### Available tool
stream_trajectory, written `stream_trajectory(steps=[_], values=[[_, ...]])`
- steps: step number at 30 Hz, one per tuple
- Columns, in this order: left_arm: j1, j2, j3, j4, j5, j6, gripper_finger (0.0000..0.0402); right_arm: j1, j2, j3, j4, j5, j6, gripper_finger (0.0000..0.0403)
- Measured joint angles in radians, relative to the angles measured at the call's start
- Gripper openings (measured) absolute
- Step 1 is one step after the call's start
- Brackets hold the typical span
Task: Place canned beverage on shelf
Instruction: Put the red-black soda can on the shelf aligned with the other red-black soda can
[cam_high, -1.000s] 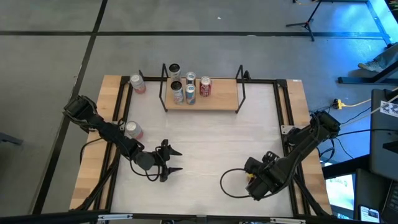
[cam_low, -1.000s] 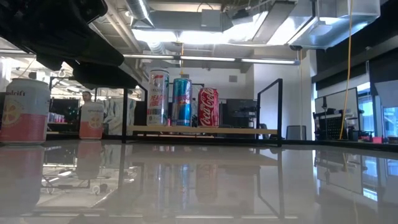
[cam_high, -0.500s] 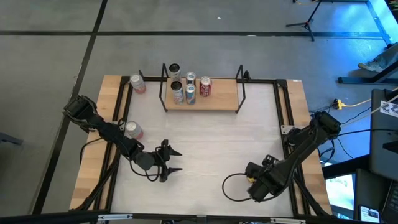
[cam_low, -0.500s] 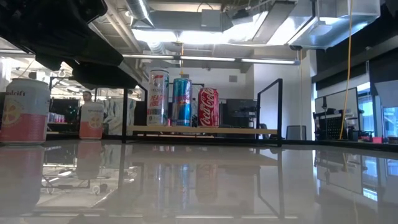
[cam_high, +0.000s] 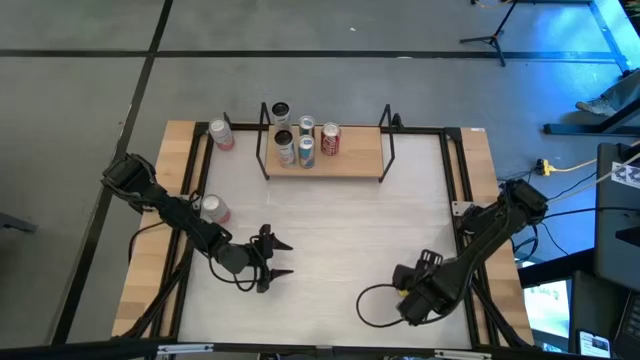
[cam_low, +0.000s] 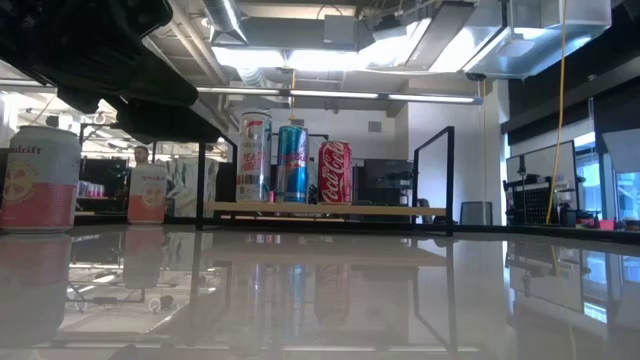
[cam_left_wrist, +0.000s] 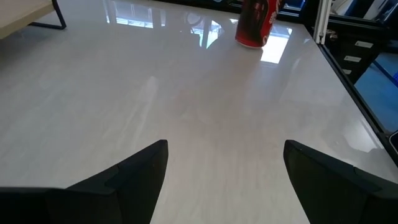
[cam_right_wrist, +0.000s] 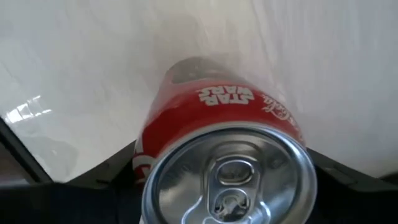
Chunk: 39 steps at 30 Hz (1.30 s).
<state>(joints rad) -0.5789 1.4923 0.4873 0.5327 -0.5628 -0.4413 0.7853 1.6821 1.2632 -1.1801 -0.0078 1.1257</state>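
Note:
A red Star Wars cola can (cam_right_wrist: 224, 130) stands upright on the white table at the near right; it also shows in the left wrist view (cam_left_wrist: 254, 26). My right gripper (cam_high: 412, 296) is over it, pointing straight down, with one finger on each side of the can's body. I cannot tell whether they touch it. My left gripper (cam_high: 285, 258) is open and empty at the near left, pointing toward the table's right. The shelf (cam_high: 352, 155), a light-wood board on a black wire frame, stands at the far middle with several cans (cam_high: 306, 150) on its left half.
Two pink cans stand on the left side, one at the far corner (cam_high: 221, 134) and one beside my left arm (cam_high: 213, 208). A dark-topped can (cam_high: 279, 111) stands at the shelf's far left post. The shelf's right half is bare board. A black cable loops on the table (cam_high: 372, 305).
My right gripper has drawn a little toward the table's near edge over the red can, and its cable loop has shifted with it. The cans stand where they were.

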Motion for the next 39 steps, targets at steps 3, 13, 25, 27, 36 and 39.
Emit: stream_trajectory(steps=[3, 13, 25, 27, 36, 39], values=[[0.0, 0.0, 0.0, 0.0, 0.0, -0.002, 0.031, -0.005, 0.0, 0.036, -0.001, 0.043, -0.018, 0.0288], [0.0, 0.0, 0.0, 0.0, 0.001, -0.028, 0.031, -0.135, 0.0, 0.241, -0.15, 0.185, -0.229, 0.0288], [-0.055, 0.051, 0.0, 0.002, -0.026, -0.13, 0.031, -0.431, 0.0, 0.45, -0.18, 0.311, -0.593, 0.0288], [-0.06, 0.065, 0.0, 0.002, -0.037, -0.135, 0.031, -0.489, -0.001, 0.467, -0.179, 0.312, -0.644, 0.0288], [-0.087, 0.074, 0.0, 0.0, -0.046, -0.223, 0.031, -0.73, -0.001, 0.478, -0.117, 0.312, -0.875, 0.0288], [-0.103, 0.074, 0.0, 0.0, -0.073, -0.233, 0.031, -0.778, -0.001, 0.478, -0.073, 0.313, -0.934, 0.0288]])
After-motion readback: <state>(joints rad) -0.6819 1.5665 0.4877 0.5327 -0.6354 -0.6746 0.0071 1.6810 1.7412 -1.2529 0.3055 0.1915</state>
